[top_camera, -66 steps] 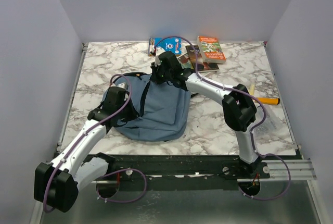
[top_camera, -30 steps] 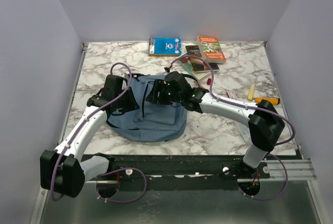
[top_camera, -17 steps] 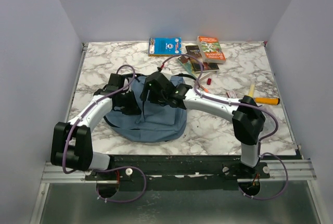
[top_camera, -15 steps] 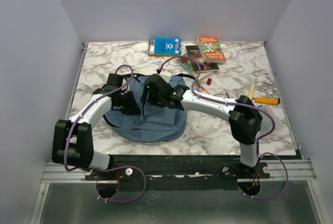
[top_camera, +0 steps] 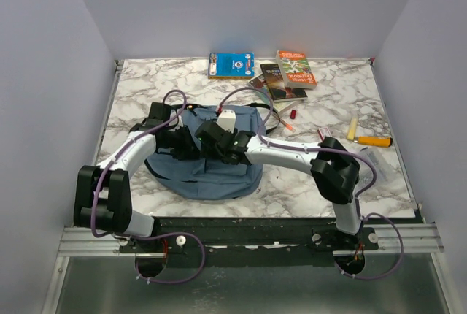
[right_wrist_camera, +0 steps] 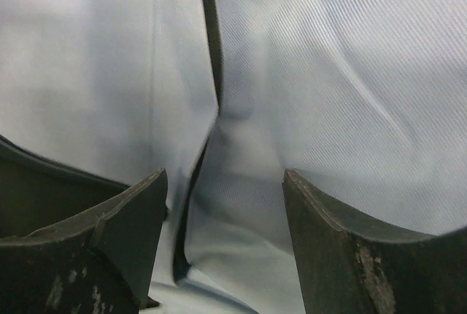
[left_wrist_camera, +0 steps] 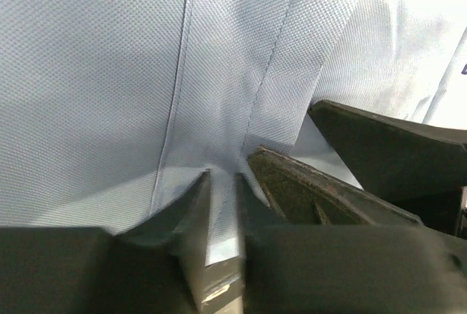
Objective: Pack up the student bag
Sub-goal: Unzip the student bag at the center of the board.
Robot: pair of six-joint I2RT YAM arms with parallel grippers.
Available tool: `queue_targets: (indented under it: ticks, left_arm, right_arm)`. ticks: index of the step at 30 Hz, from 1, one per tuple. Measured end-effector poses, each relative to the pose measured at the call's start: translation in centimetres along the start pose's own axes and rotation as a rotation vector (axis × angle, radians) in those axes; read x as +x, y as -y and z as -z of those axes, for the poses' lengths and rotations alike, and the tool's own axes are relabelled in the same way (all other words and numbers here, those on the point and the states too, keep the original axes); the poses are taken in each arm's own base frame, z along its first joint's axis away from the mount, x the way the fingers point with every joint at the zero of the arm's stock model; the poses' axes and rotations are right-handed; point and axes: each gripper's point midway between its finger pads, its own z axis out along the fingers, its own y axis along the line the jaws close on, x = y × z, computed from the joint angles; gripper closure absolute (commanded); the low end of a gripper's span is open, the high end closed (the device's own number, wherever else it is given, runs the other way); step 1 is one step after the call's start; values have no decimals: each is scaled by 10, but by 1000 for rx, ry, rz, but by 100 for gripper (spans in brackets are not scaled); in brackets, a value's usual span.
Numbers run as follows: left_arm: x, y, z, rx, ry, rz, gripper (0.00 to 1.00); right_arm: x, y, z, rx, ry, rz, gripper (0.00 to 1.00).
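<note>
The dusty-blue student bag (top_camera: 219, 171) lies flat on the marble table, near the front and left of the middle. My left gripper (top_camera: 188, 142) rests on its left part, slightly open at the bag's fabric (left_wrist_camera: 221, 177). My right gripper (top_camera: 213, 139) is right beside it over the bag's upper middle, and its dark fingers (left_wrist_camera: 321, 197) show in the left wrist view. In the right wrist view the right gripper (right_wrist_camera: 224, 174) stands open over the blue cloth (right_wrist_camera: 328, 73). A black zipper line (right_wrist_camera: 211, 73) runs down between its fingers.
At the back of the table lie a blue book (top_camera: 231, 64), an orange book (top_camera: 295, 68) and a dark book (top_camera: 277, 82). A small red thing (top_camera: 290, 114), a pale stick (top_camera: 352, 128) and an orange-yellow marker (top_camera: 373, 140) lie to the right of the bag.
The left gripper has reached onto the bag and opened slightly. The right gripper has moved in from the bag's back edge to sit beside the left one.
</note>
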Motion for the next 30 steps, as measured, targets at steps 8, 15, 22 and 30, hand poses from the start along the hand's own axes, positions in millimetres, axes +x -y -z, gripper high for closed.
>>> queue_targets:
  ticks: [8,15,22,30]
  left_arm:
    - [-9,16,24,48,105,-56,17]
    - [-27,48,26,68,120,-131,13]
    - [-49,52,-1,-52,84,-204,43]
    - [-42,22,-6,-177,49,-201,76]
  right_arm:
    - [-7,21,28,-83,-8,1,22]
    - [-52,33,61,-186,75,-96,25]
    - [-64,40,71,-218,118,-103,27]
    - [-54,32,64,-250,79,-74,27]
